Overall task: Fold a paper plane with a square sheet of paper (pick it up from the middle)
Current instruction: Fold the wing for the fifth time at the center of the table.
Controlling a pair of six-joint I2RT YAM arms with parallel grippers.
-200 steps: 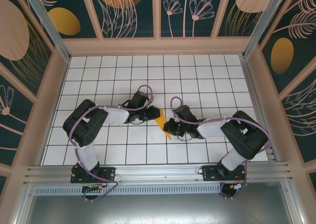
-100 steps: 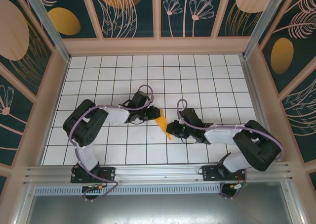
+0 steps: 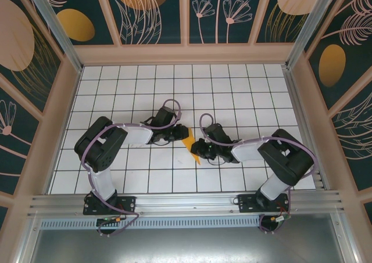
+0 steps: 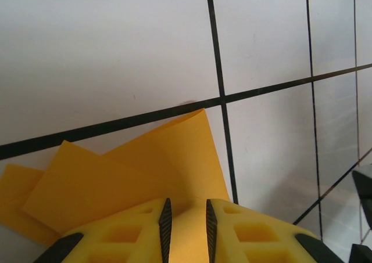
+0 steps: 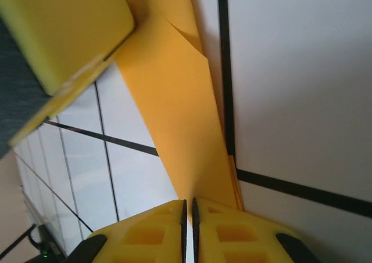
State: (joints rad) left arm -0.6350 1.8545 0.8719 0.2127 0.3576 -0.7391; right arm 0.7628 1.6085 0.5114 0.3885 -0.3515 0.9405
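On the gridded table (image 3: pixel 244 83), the right arm (image 3: pixel 279 155) and its partner are at the paper sheet (image 3: pixel 189 140) near the table's middle. The left gripper (image 3: pixel 181 136) is part open over its far end and the right gripper (image 3: pixel 197 150) nearly closed at its edge, short of the near tip. Opposed pulling would likely risk a tear. Against the previous frame, the right arm's elbow is sitting farther inward.

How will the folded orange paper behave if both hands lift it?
Probably floppy: the folded paper is thin, with layers fanning apart. Likely light; if pinched at both ends by the left hand and right hand, it may sag between them.
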